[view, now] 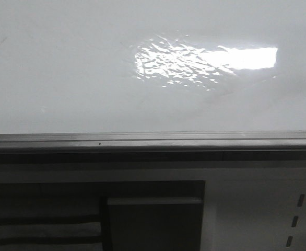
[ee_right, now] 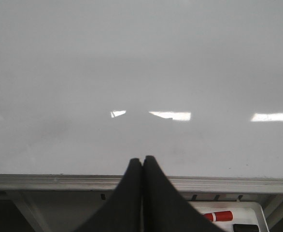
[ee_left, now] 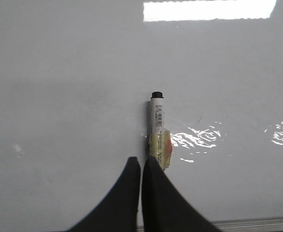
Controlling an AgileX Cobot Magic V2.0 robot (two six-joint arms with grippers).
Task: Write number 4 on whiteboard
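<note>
The whiteboard is glossy white with a rippled light reflection and a grey edge rail. No number 4 shows on it in any view. In the left wrist view a white marker with a black end and a yellowish tape wrap lies against the whiteboard. My left gripper has its jaws almost together with a hairline gap. The marker sits just beside that gap, its rear end hidden behind one finger. My right gripper is shut and empty over the board's rail. Neither gripper shows in the front view.
Below the rail in the front view are a white perforated panel and a dark recess with a grey block. The right wrist view shows a red marker lying in a white tray below the rail.
</note>
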